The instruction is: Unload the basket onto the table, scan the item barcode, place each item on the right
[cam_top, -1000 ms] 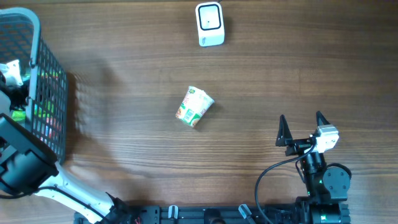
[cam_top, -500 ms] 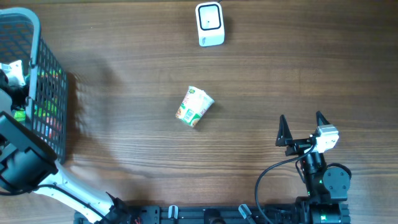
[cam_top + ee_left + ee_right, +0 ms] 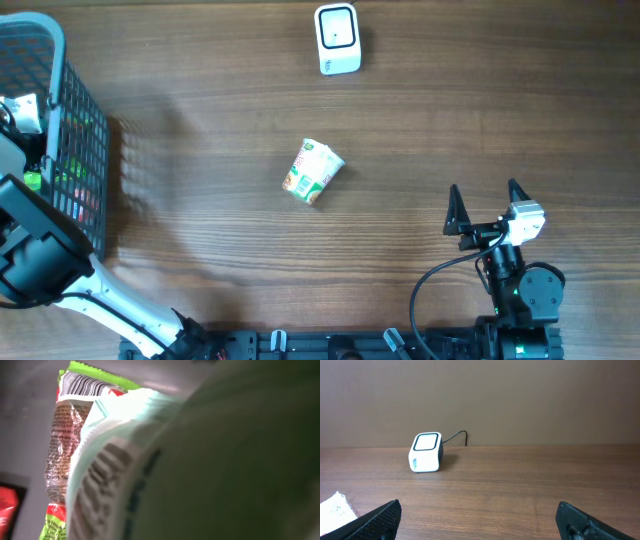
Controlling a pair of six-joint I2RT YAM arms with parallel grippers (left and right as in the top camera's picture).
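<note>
The white scanner (image 3: 337,38) stands at the far middle of the table, and it also shows in the right wrist view as a white scanner (image 3: 425,452) with a cable behind it. A printed packet lies mid-table. My left arm (image 3: 35,250) reaches down into the wire basket (image 3: 88,150) at the far left. Its fingers are hidden. The left wrist view is filled by a blurred pale package (image 3: 115,460) pressed close to the lens, and behind it lies a red-and-green wrapper with a barcode (image 3: 90,382). My right gripper (image 3: 485,190) rests open at the near right, holding nothing.
The basket holds several colourful packets. The printed packet's white edge (image 3: 335,507) shows at the left of the right wrist view. Bare wooden tabletop lies between my right gripper and the scanner.
My left arm has shifted slightly deeper into the basket. The printed packet, the scanner and the right arm have not moved.
</note>
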